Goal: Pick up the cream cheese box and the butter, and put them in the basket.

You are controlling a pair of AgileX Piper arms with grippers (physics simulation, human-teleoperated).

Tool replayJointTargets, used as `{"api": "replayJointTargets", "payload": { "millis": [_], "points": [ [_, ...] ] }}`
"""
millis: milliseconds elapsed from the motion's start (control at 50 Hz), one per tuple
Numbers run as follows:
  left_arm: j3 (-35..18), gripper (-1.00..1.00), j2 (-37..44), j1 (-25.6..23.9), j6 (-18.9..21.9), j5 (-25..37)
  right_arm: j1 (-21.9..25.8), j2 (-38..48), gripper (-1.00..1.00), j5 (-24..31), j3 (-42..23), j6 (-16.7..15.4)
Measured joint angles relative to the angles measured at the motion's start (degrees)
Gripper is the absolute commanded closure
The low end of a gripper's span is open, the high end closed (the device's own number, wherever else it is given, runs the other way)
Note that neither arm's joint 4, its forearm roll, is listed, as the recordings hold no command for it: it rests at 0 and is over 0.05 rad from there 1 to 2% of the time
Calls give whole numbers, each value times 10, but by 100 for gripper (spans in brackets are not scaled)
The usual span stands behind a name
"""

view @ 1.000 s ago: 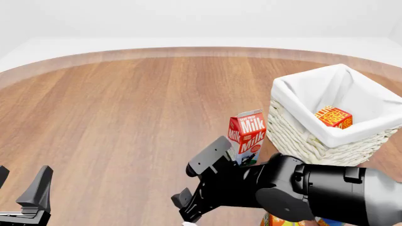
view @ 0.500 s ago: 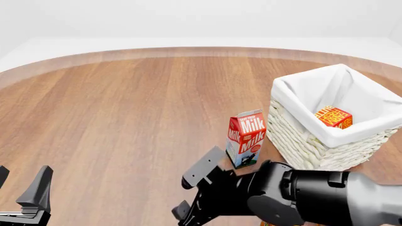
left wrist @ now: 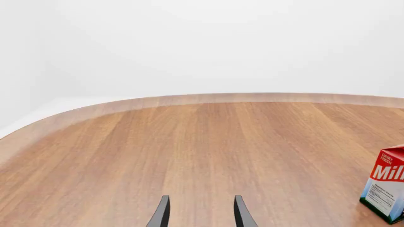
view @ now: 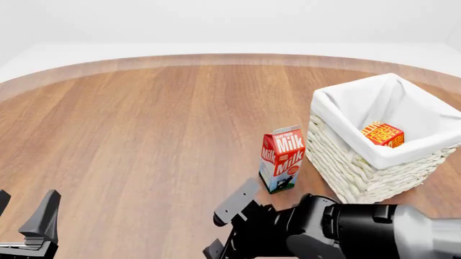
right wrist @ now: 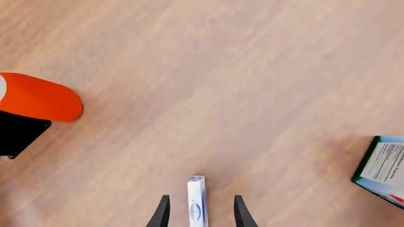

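Lying between right end effector (right wrist: 198, 215) fingers: cream cheese box (right wrist: 196, 201)

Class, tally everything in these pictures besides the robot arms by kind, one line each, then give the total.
Milk carton: 1
Boxes: 2, butter and thin white-and-blue box
Basket: 1
Orange rounded object, kind unclear: 1
Total: 5

Wood table (view: 144, 124); on it: milk carton (view: 282, 159) upright, just beside basket (view: 346, 162); cream cheese box (right wrist: 196, 201) lying nearer.
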Motion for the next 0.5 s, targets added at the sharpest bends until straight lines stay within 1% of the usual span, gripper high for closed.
{"api": "replayJointTargets", "payload": {
  "millis": [500],
  "points": [
    [0,-100,0,0,0,0,9,19,-100,-13,12,10]
  ]
}}
